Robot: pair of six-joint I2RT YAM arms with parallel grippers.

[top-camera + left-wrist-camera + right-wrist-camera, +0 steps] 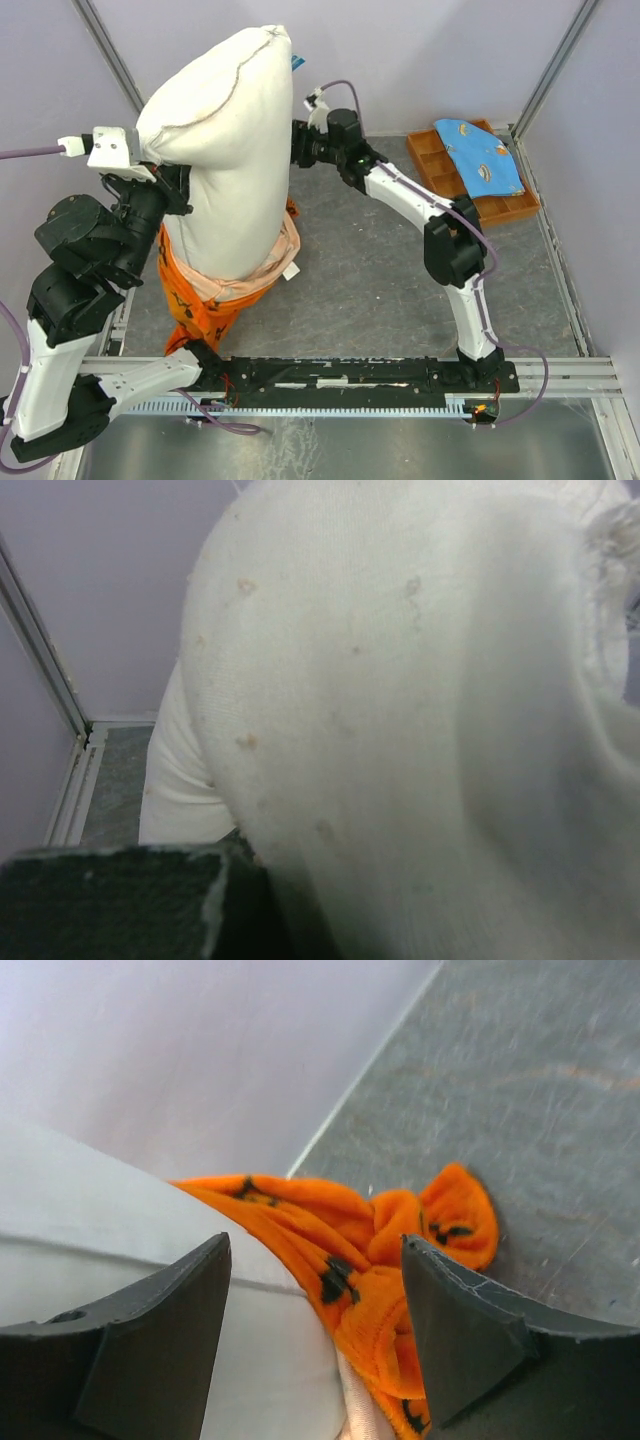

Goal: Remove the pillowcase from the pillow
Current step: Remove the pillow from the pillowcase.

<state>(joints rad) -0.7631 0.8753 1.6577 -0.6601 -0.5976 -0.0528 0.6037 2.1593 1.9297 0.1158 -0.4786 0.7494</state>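
The white pillow [225, 150] stands upright in the top view, its upper part bare. The orange pillowcase [205, 295] with black motifs is bunched around its lower end on the table. My left gripper [163, 170] is shut on the pillow's left edge and holds it up. In the left wrist view the pillow [400, 710] fills the frame and only one dark finger [120, 900] shows. My right gripper [299, 146] is open at the pillow's right side. In the right wrist view its gripper [315, 1250] hangs open above the pillowcase [350, 1250], with the pillow [100, 1230] at the left.
An orange compartment tray [436, 168] stands at the back right with a light-blue patterned cloth [482, 155] lying on it. Pale enclosure walls close in the back and sides. A black rail [350, 375] runs along the near edge.
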